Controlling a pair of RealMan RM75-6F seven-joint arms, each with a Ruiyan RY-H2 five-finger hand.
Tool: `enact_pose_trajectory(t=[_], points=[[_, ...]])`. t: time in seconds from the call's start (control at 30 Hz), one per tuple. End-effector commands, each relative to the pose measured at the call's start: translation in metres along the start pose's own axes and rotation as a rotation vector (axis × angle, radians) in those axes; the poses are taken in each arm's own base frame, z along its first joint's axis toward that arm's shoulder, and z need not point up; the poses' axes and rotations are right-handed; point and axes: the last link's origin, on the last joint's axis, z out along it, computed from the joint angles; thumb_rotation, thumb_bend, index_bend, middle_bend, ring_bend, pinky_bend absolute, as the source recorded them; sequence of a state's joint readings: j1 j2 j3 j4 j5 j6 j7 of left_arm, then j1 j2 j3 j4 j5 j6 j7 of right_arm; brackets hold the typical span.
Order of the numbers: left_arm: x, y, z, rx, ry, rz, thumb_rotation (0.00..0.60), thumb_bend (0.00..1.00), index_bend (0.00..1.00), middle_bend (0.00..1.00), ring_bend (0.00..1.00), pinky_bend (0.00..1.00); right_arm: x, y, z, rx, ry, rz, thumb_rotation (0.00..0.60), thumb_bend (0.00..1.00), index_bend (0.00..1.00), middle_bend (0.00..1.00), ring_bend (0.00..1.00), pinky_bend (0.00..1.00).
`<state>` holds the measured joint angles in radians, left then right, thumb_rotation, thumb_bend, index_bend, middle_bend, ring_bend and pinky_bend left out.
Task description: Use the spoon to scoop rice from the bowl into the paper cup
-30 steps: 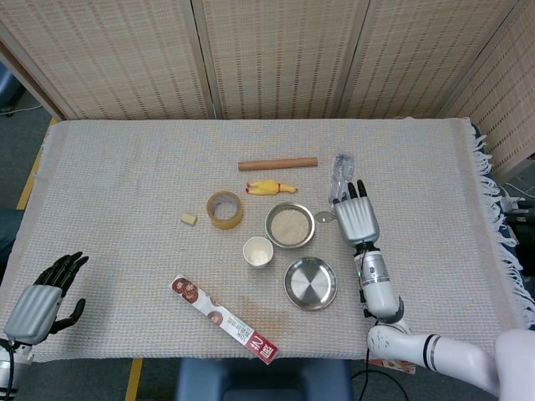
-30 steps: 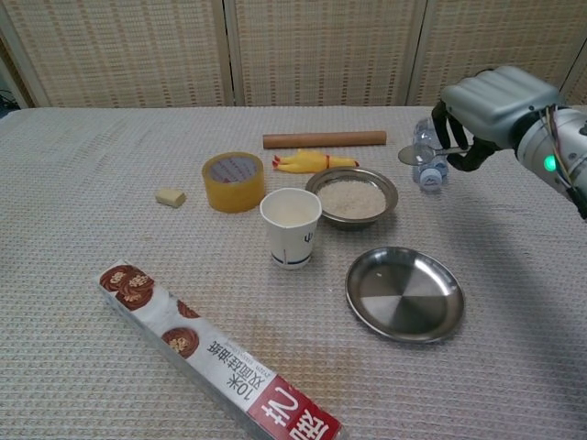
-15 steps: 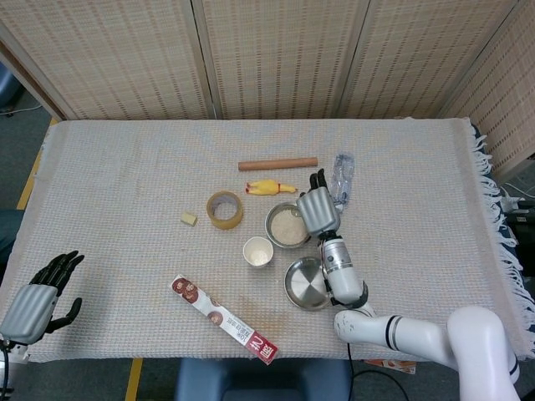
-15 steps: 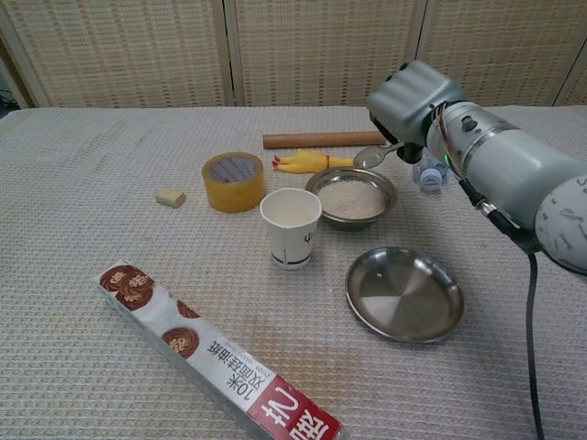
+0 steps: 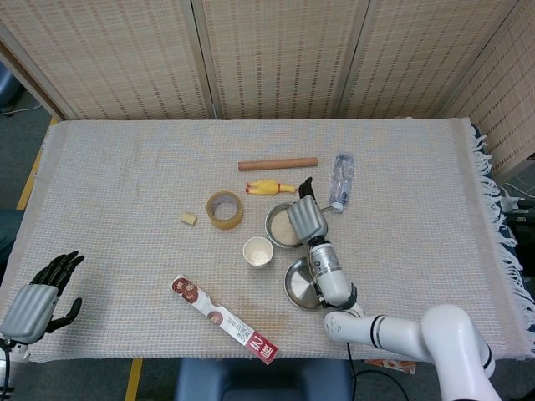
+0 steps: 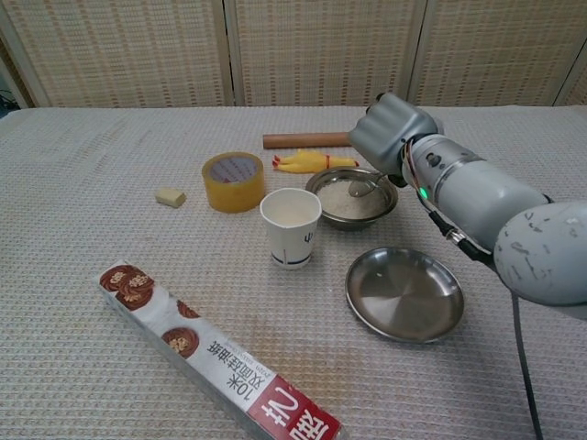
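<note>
Near the middle of the frame, the right hand point(image 6: 390, 130) hangs over the far right edge of the round metal bowl of white rice point(image 6: 351, 199), its fingers curled down and closed around the handle of a small metal spoon point(image 6: 363, 187). The spoon slants out from under the fingers, down and to the left, with its bowl end resting in the rice (the handle itself is hidden under the knuckles). Just left of the bowl and slightly nearer the camera stands the white paper cup point(image 6: 292, 226), upright and apart from the spoon. An empty shallow metal dish point(image 6: 404, 293) lies below the bowl, toward the lower right. At the lower left corner of the head view, the left hand point(image 5: 38, 298) rests with its dark fingers spread apart, holding nothing.
</note>
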<state>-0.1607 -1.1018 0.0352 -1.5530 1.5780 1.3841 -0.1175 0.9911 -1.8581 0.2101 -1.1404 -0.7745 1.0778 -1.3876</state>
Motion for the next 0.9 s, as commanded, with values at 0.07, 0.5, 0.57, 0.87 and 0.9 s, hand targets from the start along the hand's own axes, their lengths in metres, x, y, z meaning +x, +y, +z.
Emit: enact_pose_trajectory(t=[0.07,0.5,0.57,0.87,0.9], points=[[-0.001,-0.001,0.000,0.003,-0.006,-0.001,0.600,0.47,0.00,0.00,0.00,0.18,-0.001,-0.005,0.001,0.009,-0.013,0.010,0.600,0.34,0.82,0.56,0.15,0.14],[0.001,-0.002,0.000,0.003,-0.002,-0.005,0.600,0.47,0.00,0.00,0.00,0.17,0.004,-0.018,0.003,0.035,-0.040,0.151,0.600,0.34,0.82,0.56,0.16,0.14],[0.001,-0.002,-0.001,0.004,-0.001,-0.005,0.600,0.47,0.00,0.00,0.00,0.17,0.005,-0.015,0.004,0.027,-0.039,0.171,0.600,0.34,0.82,0.56,0.16,0.14],[0.001,-0.003,0.000,0.008,-0.001,-0.004,0.600,0.47,0.00,0.00,0.00,0.17,-0.003,0.000,0.003,-0.001,-0.090,0.304,0.600,0.34,0.82,0.56,0.16,0.14],[0.001,-0.003,-0.001,0.008,0.000,-0.003,0.600,0.47,0.00,0.00,0.00,0.17,-0.005,0.002,0.002,-0.004,-0.096,0.321,0.600,0.34,0.82,0.56,0.16,0.14]])
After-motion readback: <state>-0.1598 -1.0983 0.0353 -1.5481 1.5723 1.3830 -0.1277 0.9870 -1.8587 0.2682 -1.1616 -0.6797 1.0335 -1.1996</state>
